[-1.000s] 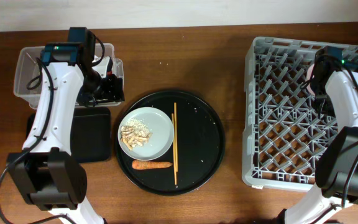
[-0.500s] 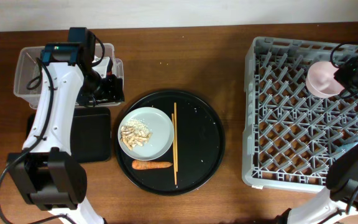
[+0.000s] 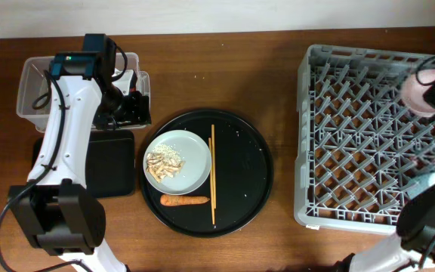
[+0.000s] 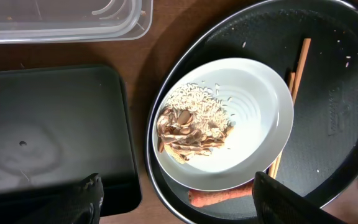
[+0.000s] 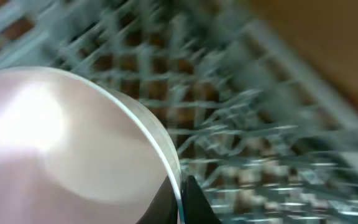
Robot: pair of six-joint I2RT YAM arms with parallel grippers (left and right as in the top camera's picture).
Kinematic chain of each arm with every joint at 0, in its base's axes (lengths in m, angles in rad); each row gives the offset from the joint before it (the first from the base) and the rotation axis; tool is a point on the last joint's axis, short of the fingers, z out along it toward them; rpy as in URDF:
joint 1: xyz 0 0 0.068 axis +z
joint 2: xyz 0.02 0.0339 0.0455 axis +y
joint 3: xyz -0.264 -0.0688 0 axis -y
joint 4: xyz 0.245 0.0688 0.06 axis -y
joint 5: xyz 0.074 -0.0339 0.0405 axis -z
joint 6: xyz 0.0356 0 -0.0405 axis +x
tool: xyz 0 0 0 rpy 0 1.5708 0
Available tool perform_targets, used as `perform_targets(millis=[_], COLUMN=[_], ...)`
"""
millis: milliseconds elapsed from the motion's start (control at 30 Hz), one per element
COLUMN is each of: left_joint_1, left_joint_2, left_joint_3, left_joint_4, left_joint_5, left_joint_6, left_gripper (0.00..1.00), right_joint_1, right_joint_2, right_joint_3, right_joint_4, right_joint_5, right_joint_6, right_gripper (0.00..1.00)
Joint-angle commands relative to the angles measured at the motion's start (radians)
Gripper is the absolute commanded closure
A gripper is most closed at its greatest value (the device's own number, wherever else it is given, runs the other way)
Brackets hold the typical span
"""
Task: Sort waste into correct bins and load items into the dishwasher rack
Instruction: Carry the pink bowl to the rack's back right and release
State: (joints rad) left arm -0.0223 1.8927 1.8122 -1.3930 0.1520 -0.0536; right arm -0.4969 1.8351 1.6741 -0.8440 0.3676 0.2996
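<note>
My right gripper [image 5: 180, 198] is shut on the rim of the white round bowl [image 5: 61, 143], which looks pinkish here, and holds it above the far right edge of the dishwasher rack [image 3: 353, 143]; the bowl also shows in the overhead view [image 3: 420, 94]. My left gripper [image 4: 182, 199] is open and empty, hovering near the grey-white plate [image 4: 253, 106]. The plate carries beige food scraps [image 4: 191, 124]. The carrot [image 4: 219, 196] lies just in front of the plate, and the chopsticks [image 4: 297, 68] lie to its right. The red wrapper is not in view; the blue cup is in the rack at the right.
Plate, carrot and chopsticks rest on the large round black tray [image 3: 244, 162]. The flat black tray [image 3: 115, 166] lies to its left, with the clear tub [image 3: 36, 87] behind it. The left arm reaches over the tub's right end. The right wrist view is motion-blurred.
My right gripper has carried the bowl to the right across the far part of the rack, to its right edge. The left arm has not moved.
</note>
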Motion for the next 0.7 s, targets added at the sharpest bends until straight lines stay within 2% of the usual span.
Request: perform_targets(millis=[0, 133, 167, 267, 433, 567, 667], left_joint_1=[-0.002, -0.001, -0.001, -0.001, -0.001, -0.001, -0.001], left_joint_2=[-0.023, -0.023, -0.023, -0.023, -0.023, -0.023, -0.023], left_joint_3=[0.008, 0.008, 0.008, 0.008, 0.008, 0.008, 0.008], left_joint_4=[-0.004, -0.011, -0.018, -0.025, -0.023, -0.023, -0.025], left_joint_5=[-0.003, -0.003, -0.003, -0.003, -0.003, -0.003, -0.003], left_joint_6=[-0.006, -0.006, -0.005, -0.006, -0.006, -0.006, -0.006], left_gripper=[0.24, 0.24, 0.24, 0.24, 0.24, 0.23, 0.24], right_joint_1=[0.021, 0.128, 0.156, 0.188, 0.195, 0.235, 0.260], right_joint_2=[-0.040, -0.022, 0.002, 0.084, 0.164, 0.170, 0.170], right_joint_3=[0.027, 0.026, 0.026, 0.026, -0.003, -0.171, -0.229], right_joint_4=[-0.016, 0.084, 0.143, 0.149, 0.142, 0.225, 0.252], right_joint_5=[0.344, 0.753, 0.770, 0.798, 0.868, 0.868, 0.872], right_joint_6=[-0.038, -0.064, -0.151, -0.196, -0.195, -0.195, -0.195], right_gripper=[0.96, 0.96, 0.96, 0.96, 0.96, 0.96, 0.94])
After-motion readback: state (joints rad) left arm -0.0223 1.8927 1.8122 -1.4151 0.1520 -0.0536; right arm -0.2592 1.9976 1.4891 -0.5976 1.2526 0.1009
